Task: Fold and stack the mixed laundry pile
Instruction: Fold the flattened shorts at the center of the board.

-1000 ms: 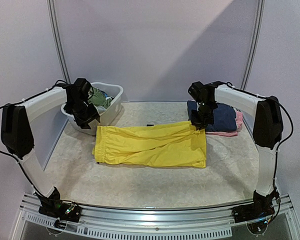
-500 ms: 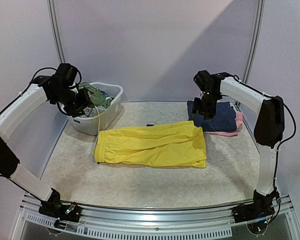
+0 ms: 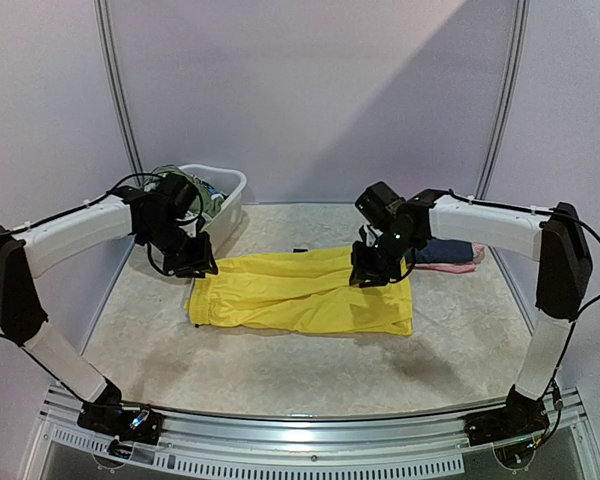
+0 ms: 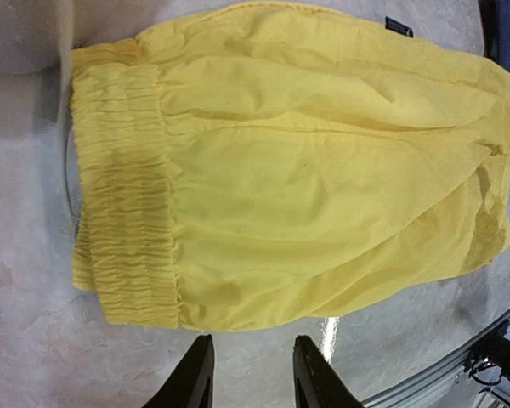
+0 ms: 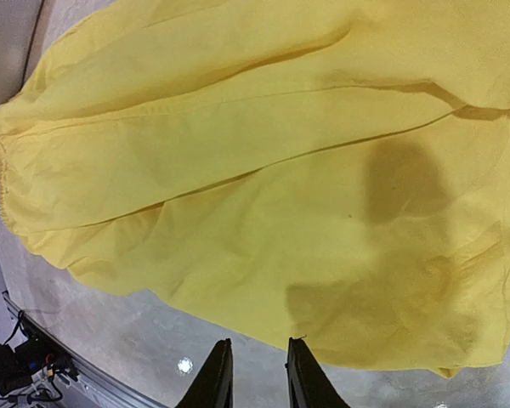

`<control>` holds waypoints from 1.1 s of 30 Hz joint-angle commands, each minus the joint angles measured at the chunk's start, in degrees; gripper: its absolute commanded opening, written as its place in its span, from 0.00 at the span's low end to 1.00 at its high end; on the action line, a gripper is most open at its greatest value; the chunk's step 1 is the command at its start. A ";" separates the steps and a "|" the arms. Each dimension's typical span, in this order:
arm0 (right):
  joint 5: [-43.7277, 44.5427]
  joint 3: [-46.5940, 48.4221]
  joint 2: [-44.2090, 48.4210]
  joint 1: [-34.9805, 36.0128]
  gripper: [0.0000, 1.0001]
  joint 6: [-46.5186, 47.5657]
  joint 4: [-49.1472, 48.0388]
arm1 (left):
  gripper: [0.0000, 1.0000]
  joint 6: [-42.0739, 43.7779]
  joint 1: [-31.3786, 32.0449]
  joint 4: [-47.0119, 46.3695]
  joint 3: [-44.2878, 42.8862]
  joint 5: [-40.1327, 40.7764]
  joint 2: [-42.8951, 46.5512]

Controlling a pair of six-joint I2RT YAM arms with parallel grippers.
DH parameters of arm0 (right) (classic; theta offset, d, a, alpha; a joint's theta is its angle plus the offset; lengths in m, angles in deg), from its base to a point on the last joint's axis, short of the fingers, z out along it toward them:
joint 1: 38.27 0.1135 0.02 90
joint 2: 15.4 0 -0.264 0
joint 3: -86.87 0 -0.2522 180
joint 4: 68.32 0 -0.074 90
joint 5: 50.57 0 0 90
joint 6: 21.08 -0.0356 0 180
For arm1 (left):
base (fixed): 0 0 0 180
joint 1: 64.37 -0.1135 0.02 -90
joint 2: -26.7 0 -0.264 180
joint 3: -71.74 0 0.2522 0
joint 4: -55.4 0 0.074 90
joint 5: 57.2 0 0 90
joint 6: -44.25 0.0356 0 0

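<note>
Yellow elastic-waist fabric shorts point(image 3: 300, 292) lie flat mid-worktop point(image 3: 280, 370), so you're at the fold step. L hand point(image 4: 252, 344) & R hand point(image 5: 259, 344) hover part-open, both empty. Next, prob. pinch waistband & leg ends.

Soft overhead light fills the scene, a diagonal shadow crossing the back wall point(image 3: 310, 90), small glints dotting the table point(image 5: 136, 331) and a dim shadow patch on the yellow garment point(image 5: 238, 170).
</note>
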 commanded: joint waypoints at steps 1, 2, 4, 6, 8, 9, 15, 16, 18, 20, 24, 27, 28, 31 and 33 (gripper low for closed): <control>1.75 -3.08 -2.25 1.01 0.22 -3.00 -6.21 | 0.33 3.91 1.23 -3.96 -1.90 -2.97 -6.70; 1.81 -4.26 -2.63 1.09 0.22 -3.80 -7.07 | 0.33 4.62 1.22 -3.92 -2.73 -2.98 -9.02; 2.67 -6.71 -2.59 1.12 0.21 -5.06 -8.05 | 0.33 5.96 1.22 -3.33 -4.72 -3.19 -12.37; 4.41 -10.45 -1.85 1.12 0.21 -6.63 -8.95 | 0.32 6.68 1.31 -2.56 -6.84 -2.75 -15.29; 5.64 -13.96 -0.62 1.14 0.21 -8.33 -10.06 | 0.31 6.92 1.31 -1.82 -7.87 -2.06 -17.42; 5.59 -15.74 0.34 1.09 0.21 -9.50 -10.94 | 0.31 6.96 1.38 -1.70 -7.91 -1.68 -18.08; 4.83 -24.55 2.81 2.11 0.20 -12.76 -13.47 | 0.30 7.02 2.32 -2.99 -4.22 -0.85 -20.65; 4.94 -25.95 3.58 2.26 0.20 -13.35 -13.34 | 0.30 6.79 2.72 -3.76 -3.02 -0.86 -20.55; 5.42 -28.73 5.13 2.32 0.20 -14.24 -13.03 | 0.30 6.11 3.32 -5.06 -0.13 -1.13 -19.92; 6.34 -31.02 7.37 2.32 0.20 -15.11 -11.77 | 0.30 5.25 4.00 -5.33 2.05 -1.09 -19.36; 7.73 -34.30 11.55 2.29 0.20 -16.27 -7.83 | 0.29 3.77 5.88 -5.91 6.36 -1.65 -17.41; 9.82 -36.95 15.89 2.34 0.21 -17.77 -4.17 | 0.29 2.04 8.03 -6.03 10.43 -2.44 -14.60; 10.55 -37.50 17.52 2.32 0.21 -18.36 -2.57 | 0.29 1.37 8.87 -5.88 11.78 -3.14 -13.47; 11.75 -39.25 22.65 2.34 0.21 -20.10 1.79 | 0.29 -0.63 11.78 -4.88 15.73 -5.30 -8.91; 11.31 -40.36 26.68 2.36 0.21 -21.42 3.64 | 0.29 -2.03 14.14 -3.07 17.43 -6.13 -5.24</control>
